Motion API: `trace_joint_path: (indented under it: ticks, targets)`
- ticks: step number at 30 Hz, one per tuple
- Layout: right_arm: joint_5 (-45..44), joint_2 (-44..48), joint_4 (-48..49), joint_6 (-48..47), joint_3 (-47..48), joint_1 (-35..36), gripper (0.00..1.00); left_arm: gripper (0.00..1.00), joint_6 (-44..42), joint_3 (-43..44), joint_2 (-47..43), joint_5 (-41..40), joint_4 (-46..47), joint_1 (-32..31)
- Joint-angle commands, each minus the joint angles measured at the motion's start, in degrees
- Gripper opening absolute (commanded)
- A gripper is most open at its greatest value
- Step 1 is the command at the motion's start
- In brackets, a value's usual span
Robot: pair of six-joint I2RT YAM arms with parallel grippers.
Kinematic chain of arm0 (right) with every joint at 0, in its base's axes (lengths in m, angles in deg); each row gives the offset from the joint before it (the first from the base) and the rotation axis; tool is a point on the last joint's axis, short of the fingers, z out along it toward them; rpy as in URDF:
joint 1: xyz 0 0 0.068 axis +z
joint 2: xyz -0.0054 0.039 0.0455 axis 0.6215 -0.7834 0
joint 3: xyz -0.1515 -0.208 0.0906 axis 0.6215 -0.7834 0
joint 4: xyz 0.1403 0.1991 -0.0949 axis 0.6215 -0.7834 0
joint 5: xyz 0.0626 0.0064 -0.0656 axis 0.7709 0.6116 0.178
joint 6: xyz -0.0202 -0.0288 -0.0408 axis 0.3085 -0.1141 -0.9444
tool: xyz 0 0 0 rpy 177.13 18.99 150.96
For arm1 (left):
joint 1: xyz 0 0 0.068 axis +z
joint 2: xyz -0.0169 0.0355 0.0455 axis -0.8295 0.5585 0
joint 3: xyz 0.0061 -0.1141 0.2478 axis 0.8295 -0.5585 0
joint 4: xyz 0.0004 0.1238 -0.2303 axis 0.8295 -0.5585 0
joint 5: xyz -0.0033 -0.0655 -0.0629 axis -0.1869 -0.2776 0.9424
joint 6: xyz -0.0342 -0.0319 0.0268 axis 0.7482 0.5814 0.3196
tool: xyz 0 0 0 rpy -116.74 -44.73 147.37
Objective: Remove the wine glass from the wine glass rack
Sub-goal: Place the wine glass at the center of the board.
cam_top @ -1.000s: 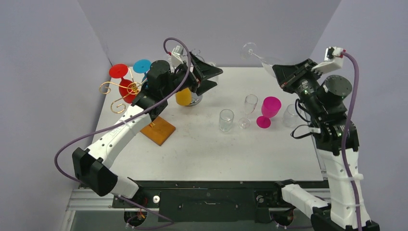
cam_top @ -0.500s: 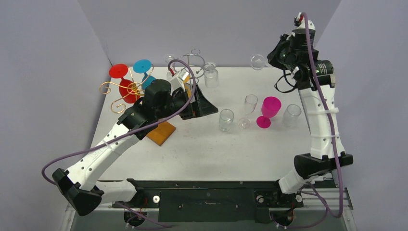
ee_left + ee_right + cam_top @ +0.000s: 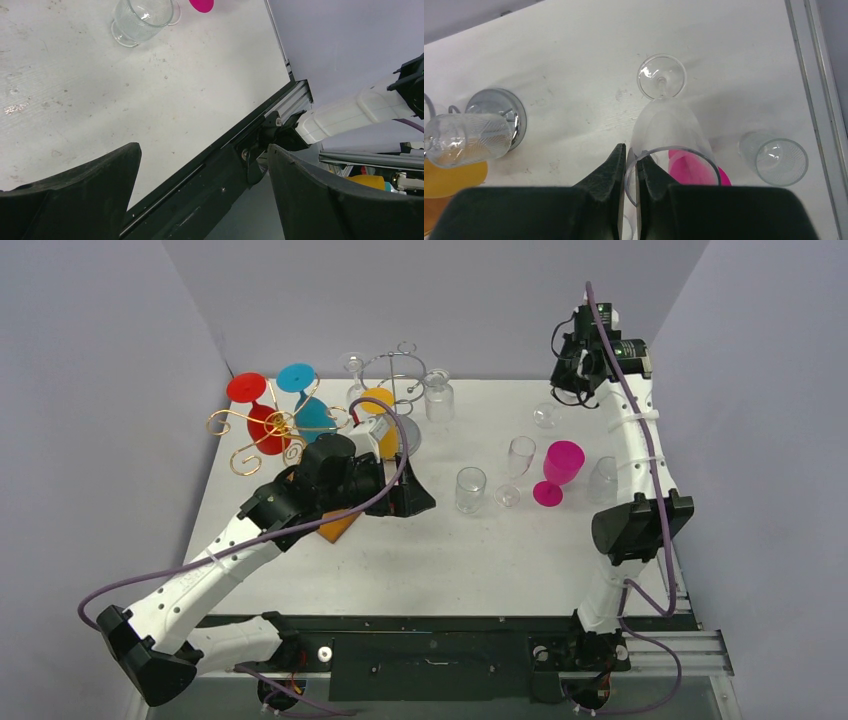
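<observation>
My right gripper [image 3: 630, 155] is shut on the rim of a clear wine glass [image 3: 671, 130], one finger inside the bowl and one outside. The glass hangs foot [image 3: 661, 76] down over the back right of the table; I cannot tell if it touches. From above the glass [image 3: 546, 416] sits just below the right gripper [image 3: 572, 375]. The silver wire rack [image 3: 400, 365] stands at the back, with an orange glass [image 3: 378, 420] and two clear glasses [image 3: 438, 395] on it. My left gripper [image 3: 415, 495] is open and holds nothing, well above the table's middle [image 3: 202, 147].
A gold wire rack [image 3: 250, 440] with a red glass [image 3: 262, 425] and a blue glass [image 3: 312, 412] stands on a wooden base [image 3: 335, 522] at left. A tumbler [image 3: 470, 488], a flute [image 3: 519, 455], a pink goblet [image 3: 560, 465] and another tumbler [image 3: 603, 478] stand mid-right.
The right arm has swung down and toward the back, turning the clear glass foot down over the table. The left arm has pulled away from the silver rack toward the table's middle.
</observation>
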Motion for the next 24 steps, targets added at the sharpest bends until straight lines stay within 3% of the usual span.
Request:
trace_joint_path:
  ticks: [1, 8, 24]
  targets:
    - [-1.2, -1.1, 0.2, -1.4, 0.6, -1.1, 0.00, 0.95, -2.2, -0.6, -2.1, -1.0, 1.9, -0.3]
    - [-0.6, -5.1, -1.3, -2.6, 0.9, -1.2, 0.00, 1.00, -2.2, -1.6, -2.8, -1.3, 2.6, -0.2]
    - [1.3, -10.9, -2.5, -3.6, 0.4, -0.5, 0.00, 1.00, -2.1, -2.7, -3.3, -1.6, 3.4, 0.3]
